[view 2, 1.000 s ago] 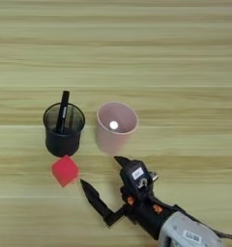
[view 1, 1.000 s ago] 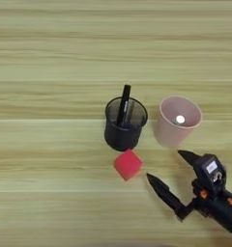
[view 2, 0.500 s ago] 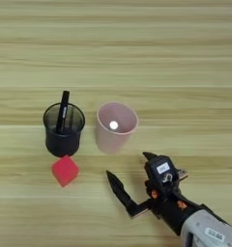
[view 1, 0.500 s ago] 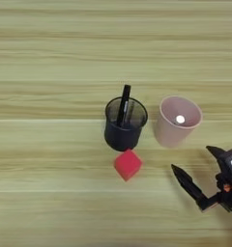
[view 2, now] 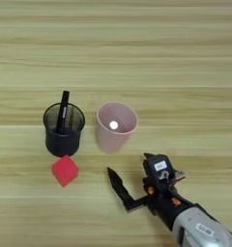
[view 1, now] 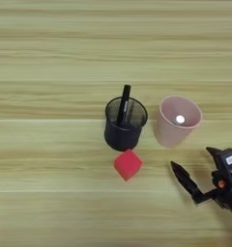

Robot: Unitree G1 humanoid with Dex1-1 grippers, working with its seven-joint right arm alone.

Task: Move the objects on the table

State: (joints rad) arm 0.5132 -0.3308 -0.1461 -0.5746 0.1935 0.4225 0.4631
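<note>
Since approx 1 s ago the gripper (view 2: 130, 173) has drawn back toward the bench's right edge, away from the red cube (view 2: 65, 170); cube, cups and pen haven't budged. Gripper now sits near the bench's front-right corner, empty, its two black fingers (view 2: 119, 187) spread wide, nothing between them.

Layout, judged from both eye views:
- black mesh pen cup (view 1: 124, 123) upright, mid-bench, w/ black pen (view 1: 123, 105) standing in it, leaning slightly.
- pale pink cup (view 2: 115, 126) upright just beside the mesh cup on its right side, not touching as far as I can tell; white-tipped stick (view 2: 113, 125) shows only as a white dot inside.
- cube just in front of mesh cup, v. close or touching; can't say which.
- bench (view 1: 50, 53) otherwise bare wood grain.

Risks from here, in my judgement:
- pink cup looks light and sits nearest the gripper; a low sideways sweep w/ fingers this wide could clip its wall & tip it, spilling the stick.
- reaching for the cube means passing in front of the pink cup; forearm may brush it.
- cube is so near the mesh cup that a far finger could wedge against the cup base, shoving it and toppling the pen.
</note>
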